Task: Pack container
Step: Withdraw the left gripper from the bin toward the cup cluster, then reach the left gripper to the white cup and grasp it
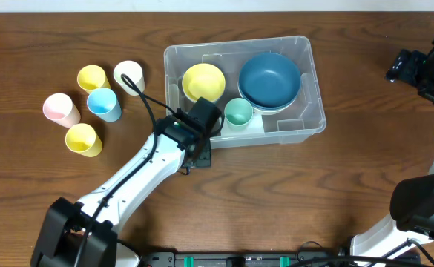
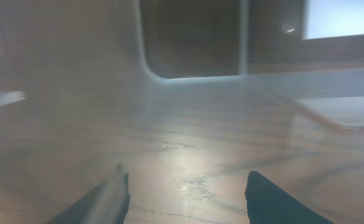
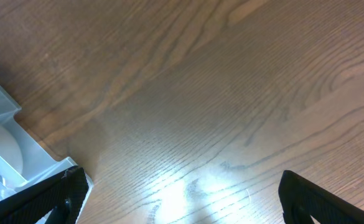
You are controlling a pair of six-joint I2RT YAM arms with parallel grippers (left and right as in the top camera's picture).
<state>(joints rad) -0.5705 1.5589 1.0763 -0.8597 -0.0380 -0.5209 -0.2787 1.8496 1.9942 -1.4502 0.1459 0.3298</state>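
The container point(image 1: 235, 43) sits on the table point(image 1: 335, 208) a little right of centre, its long sides running left to right. Inside it, a yellow bowl point(image 1: 203, 81) lies at the left and a blue bowl point(image 1: 270, 80) at the far right. A mint cup point(image 1: 238, 113) stands between them against the near wall. A whitish patch shows low on that wall, but no writing or brand is readable in any view.

The left gripper point(image 2: 188, 191) hangs at the container's near left corner, just beside the mint cup. Its fingers point(image 2: 116, 194) are spread apart with nothing between them, and its camera looks through hazy clear plastic. The right gripper point(image 3: 188, 199) is well apart, by the far right edge of the table, jaws wide and empty.

Left of the container, five cups stand outside it: a white cup point(image 1: 128, 74), a yellow cup point(image 1: 92, 77), a blue cup point(image 1: 104, 104), a pink cup point(image 1: 61, 109) and a nearer yellow cup point(image 1: 83, 139).

Packing looks partly done, and I judge this moment to fall between placements. The next move calls for lifting the left gripper clear of the rim and reaching left. The white and blue cups lie closest. It would then close on one cup's wall and carry it to the near right corner, which looks free, or nest it in the mint cup.
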